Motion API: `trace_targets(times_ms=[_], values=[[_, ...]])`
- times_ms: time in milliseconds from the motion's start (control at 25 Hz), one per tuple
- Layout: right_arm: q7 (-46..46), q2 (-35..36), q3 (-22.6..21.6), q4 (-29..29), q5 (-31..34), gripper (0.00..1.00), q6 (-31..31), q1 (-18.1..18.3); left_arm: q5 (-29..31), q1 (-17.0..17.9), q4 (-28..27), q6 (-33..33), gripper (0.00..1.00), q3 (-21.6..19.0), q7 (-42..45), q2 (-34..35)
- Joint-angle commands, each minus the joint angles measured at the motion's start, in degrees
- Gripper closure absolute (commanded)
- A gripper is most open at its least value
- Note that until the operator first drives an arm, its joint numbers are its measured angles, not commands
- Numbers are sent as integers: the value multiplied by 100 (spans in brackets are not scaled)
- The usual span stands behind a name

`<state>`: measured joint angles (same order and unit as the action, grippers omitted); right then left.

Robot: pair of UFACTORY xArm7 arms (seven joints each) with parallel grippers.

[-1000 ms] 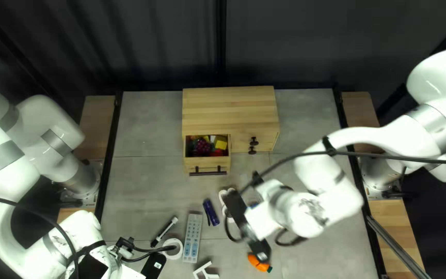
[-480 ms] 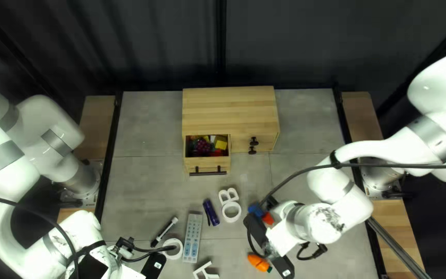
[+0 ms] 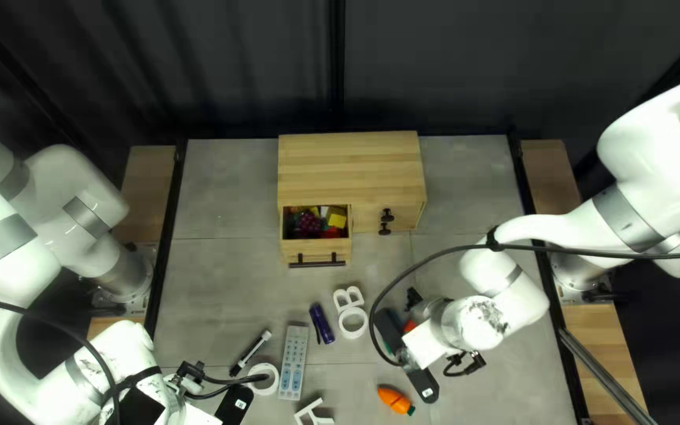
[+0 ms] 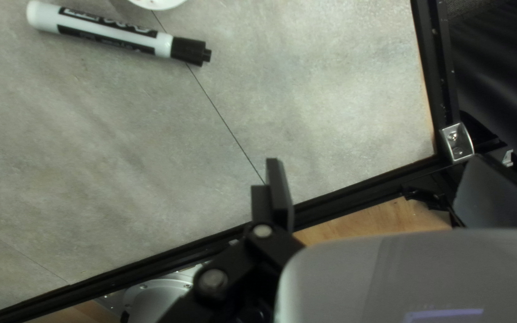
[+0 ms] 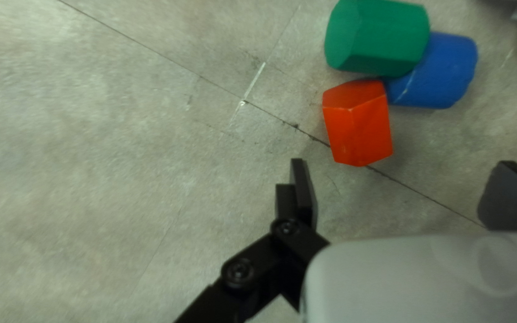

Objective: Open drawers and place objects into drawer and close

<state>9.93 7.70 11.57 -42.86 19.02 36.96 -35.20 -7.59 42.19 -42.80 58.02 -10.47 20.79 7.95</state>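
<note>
My right gripper (image 3: 422,383) is low over the lower right of the table in the top left view. In its wrist view the same gripper (image 5: 406,194) stands open, with a red block (image 5: 358,124) just ahead of the gap, beside touching green (image 5: 378,37) and blue (image 5: 435,72) blocks. My left gripper (image 3: 234,403) is at the bottom of the top left view; its wrist view shows this gripper (image 4: 387,191) open and empty, a white marker (image 4: 112,33) lying beyond it. The wooden cabinet (image 3: 352,169) has its left drawer (image 3: 315,252) pulled out, holding grapes and coloured pieces.
Between the arms lie a remote (image 3: 293,362), purple cylinder (image 3: 322,323), white letter B (image 3: 348,297), white ring (image 3: 352,322) and another ring (image 3: 264,378). An orange carrot (image 3: 395,400) lies beside my right gripper. A white letter A (image 3: 313,413) sits near the bottom edge.
My right gripper first swung toward the right and near side, uncovering the letter B and ring, then shifted slightly left. The carrot now shows fully. My left arm has stayed put.
</note>
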Motion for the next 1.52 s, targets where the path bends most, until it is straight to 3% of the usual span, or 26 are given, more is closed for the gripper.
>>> trace_targets(times_ms=[40, 920, 960, 1000, 1040, 1080, 1520], values=[[62, 115, 13, 35, -15, 0, -106, 13, 0, 0, 0, 0, 0, 0, 0, 0], [-520, 659, -133, -265, -484, 2, -293, 214, 0, 0, 0, 0, 0, 0, 0, 0], [-543, 680, -143, -316, -505, 16, -245, 218, 0, 0, 0, 0, 0, 0, 0, 0], [-559, 693, -149, -352, -520, 42, -205, 220, 0, 0, 0, 0, 0, 0, 0, 0], [-556, 698, -149, -367, -517, 88, -185, 216, 0, 0, 0, 0, 0, 0, 0, 0], [-552, 698, -151, -381, -515, 95, -156, 210, 0, 0, 0, 0, 0, 0, 0, 0], [-437, 555, -171, -415, -472, 96, 108, 124, 0, 0, 0, 0, 0, 0, 0, 0]])
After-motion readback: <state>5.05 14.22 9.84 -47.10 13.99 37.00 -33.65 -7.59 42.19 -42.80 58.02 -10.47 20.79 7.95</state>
